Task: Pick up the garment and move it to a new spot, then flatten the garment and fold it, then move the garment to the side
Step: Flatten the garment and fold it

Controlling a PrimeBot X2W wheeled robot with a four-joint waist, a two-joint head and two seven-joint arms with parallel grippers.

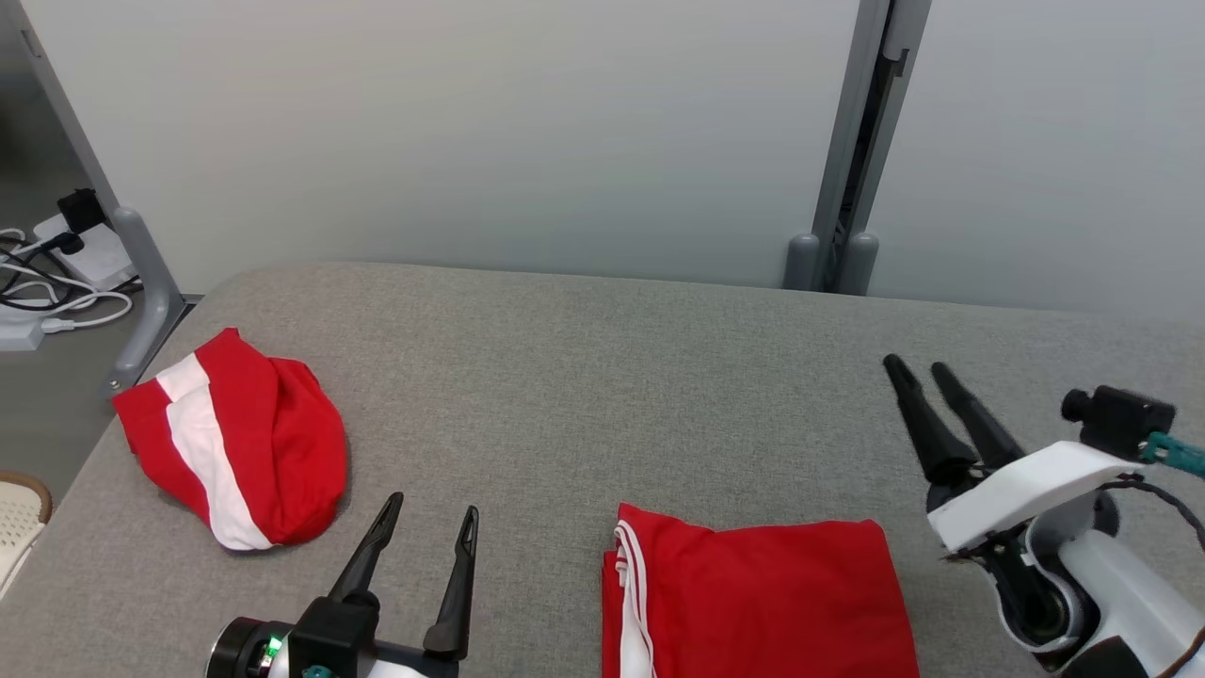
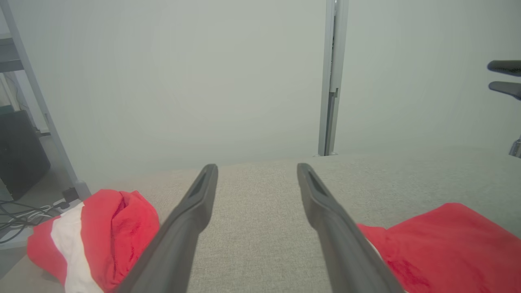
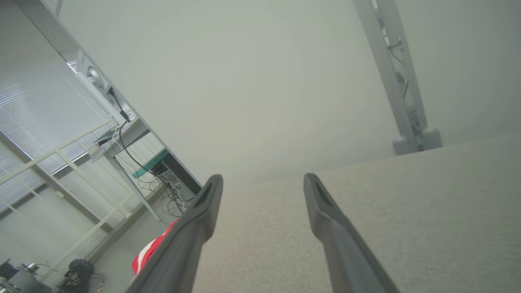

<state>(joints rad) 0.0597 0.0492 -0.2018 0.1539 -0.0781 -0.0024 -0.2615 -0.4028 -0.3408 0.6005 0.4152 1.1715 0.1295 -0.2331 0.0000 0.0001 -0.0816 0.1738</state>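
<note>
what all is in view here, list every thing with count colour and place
folded garment: one, red with white trim, near edge of the table, right of centre
crumpled garment: one, red with a white stripe, left end of the table
table: one, grey fabric top, fills the foreground
wall panels: pale grey, behind the table
post: one, grey, between the panels
frame leg: one, grey, far left
cables: several, white and black, floor at far left
left gripper: one, dark, jaws open, lower left over bare table
right gripper: one, dark on a white wrist, jaws open, right side
</note>
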